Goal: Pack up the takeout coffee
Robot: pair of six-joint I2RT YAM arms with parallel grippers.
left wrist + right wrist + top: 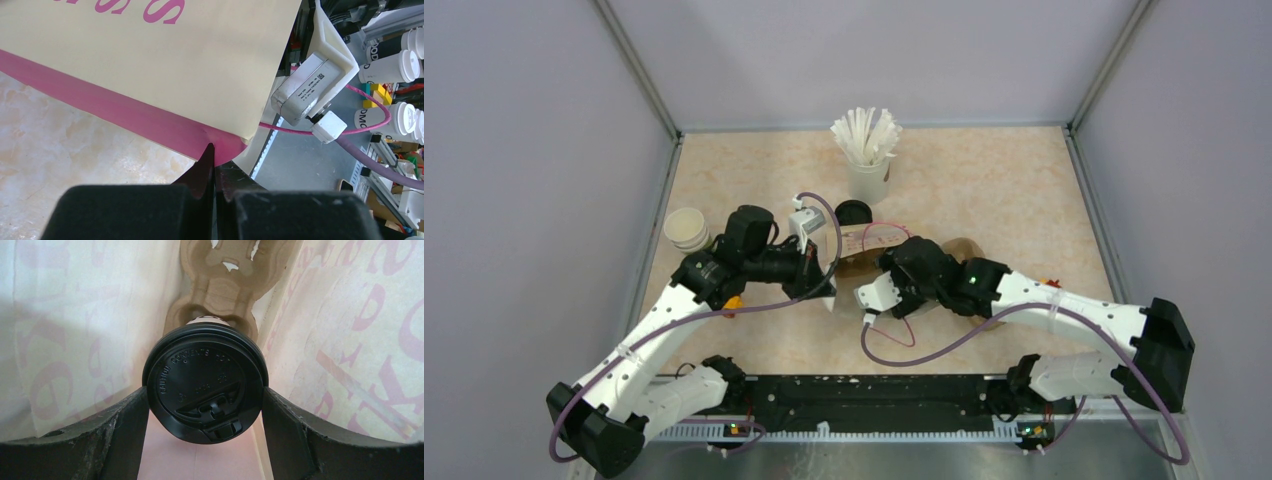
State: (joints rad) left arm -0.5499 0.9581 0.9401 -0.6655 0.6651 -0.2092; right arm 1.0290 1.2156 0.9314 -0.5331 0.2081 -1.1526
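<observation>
Right wrist — right gripper (205, 392) spread wide, clasping the takeout coffee (202, 372) inside the bag (65, 330).

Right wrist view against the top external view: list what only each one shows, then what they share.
Only the right wrist view shows the bag's inside: the right gripper holds the takeout coffee by its black lid, with a brown pulp cup carrier beyond it. Only the top external view shows the cup of white straws, the stack of lidless paper cups and the left arm. Both show the cream paper bag with pink lettering.
</observation>
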